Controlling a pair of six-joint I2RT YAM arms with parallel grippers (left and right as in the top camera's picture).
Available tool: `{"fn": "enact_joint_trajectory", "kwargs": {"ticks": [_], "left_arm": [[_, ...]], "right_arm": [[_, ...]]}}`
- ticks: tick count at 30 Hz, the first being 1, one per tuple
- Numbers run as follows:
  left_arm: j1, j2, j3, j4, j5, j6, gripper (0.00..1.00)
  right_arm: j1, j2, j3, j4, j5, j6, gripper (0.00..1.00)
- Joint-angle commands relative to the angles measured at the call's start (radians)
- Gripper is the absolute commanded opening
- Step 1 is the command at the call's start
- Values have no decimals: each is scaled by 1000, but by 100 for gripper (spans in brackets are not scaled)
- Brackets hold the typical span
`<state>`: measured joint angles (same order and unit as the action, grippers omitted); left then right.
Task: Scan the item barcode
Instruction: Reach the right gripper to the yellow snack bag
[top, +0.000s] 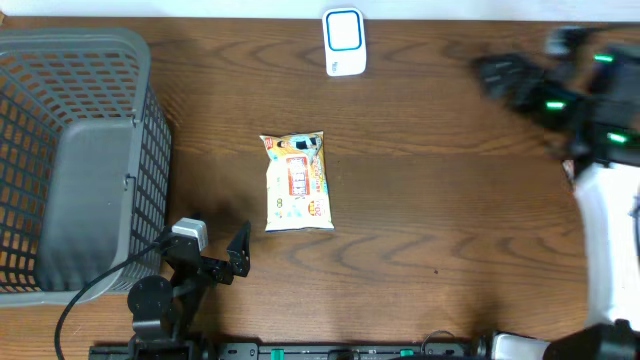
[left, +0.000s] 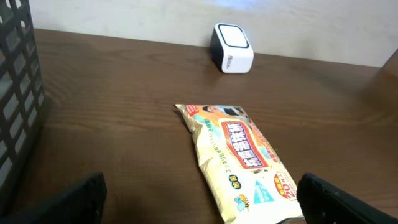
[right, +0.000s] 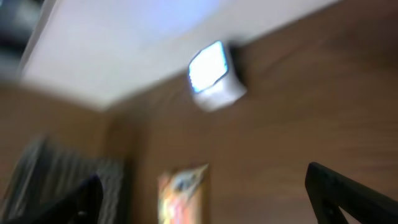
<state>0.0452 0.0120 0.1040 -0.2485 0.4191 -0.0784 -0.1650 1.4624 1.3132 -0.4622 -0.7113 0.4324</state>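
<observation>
So I was standing by the table (top: 450, 200) and here's how it looked. The thing to be scanned, a yellow pack of wet wipes (top: 296, 182), was lying flat on the wood about in the middle, printed face up with a red label and cartoon art showing. Nothing was touching it. It lay lengthwise, with one short end toward the scanner (top: 344, 42) and the other toward the near edge.

The scanner was a little white box with a blue-rimmed window on top. It sat at the far edge of the table, well apart from the pack and more or less in line with it.

The left gripper (top: 215, 258) was down at the near edge, just beside the corner of the big grey mesh basket (top: 150, 150). Its jaws were spread wide and held nothing. In its own camera the two dark fingers (left: 74, 199) sat at the bottom corners of the view. The pack lay ahead between them but not in contact.

The right gripper (top: 500, 72) was off at the far right, well clear of both the pack and the scanner. It was blurry from above and its wrist view was smeared too. Even so, its fingers (right: 348, 190) stood far apart with nothing between them, so it was wide open and empty.
</observation>
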Motion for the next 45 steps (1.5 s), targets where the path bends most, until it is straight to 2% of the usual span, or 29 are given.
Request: {"fn": "enact_joint_trajectory", "kwargs": {"ticks": [1,5,9,11,14,23,24,25,26,28,29,30,37,41,45], "left_arm": [[4,-2,-20,-12,-2,-6,98],[4,-2,-20,-12,-2,-6,98],[4,-2,-20,-12,-2,-6,98],[4,-2,-20,-11,-2,-6,98],[4,-2,-20,-11,-2,-6,98],[4,-2,-20,-12,-2,-6,98],[4,-2,-20,-12,-2,-6,98],[4,-2,-20,-12,-2,-6,98],[4,-2,-20,-11,-2,-6,98],[4,-2,-20,-12,-2,-6,98],[4,-2,-20,-12,-2,-6,98],[4,-2,-20,-12,-2,-6,98],[4,-2,-20,-11,-2,-6,98],[4,-2,-20,-12,-2,-6,98],[4,-2,-20,-12,-2,-6,98]], "right_arm": [[224,63,-1,-22,-86,-123,99],[447,157,-1,-9,39,-150,99],[626,273,-1,8,306,-149,99],[721,356,-1,25,504,-147,99],[776,419,-1,48,642,-102,99],[836,602,-1,116,652,-27,98],[835,620,-1,110,658,-4,95],[835,637,-1,105,657,11,86],[832,649,-1,96,656,26,70],[822,655,-1,63,657,53,24],[815,653,0,50,657,62,8],[807,642,0,37,657,69,1],[718,510,0,-108,740,47,1],[655,390,0,-189,841,-84,1],[617,304,0,-246,833,-282,1]]}}
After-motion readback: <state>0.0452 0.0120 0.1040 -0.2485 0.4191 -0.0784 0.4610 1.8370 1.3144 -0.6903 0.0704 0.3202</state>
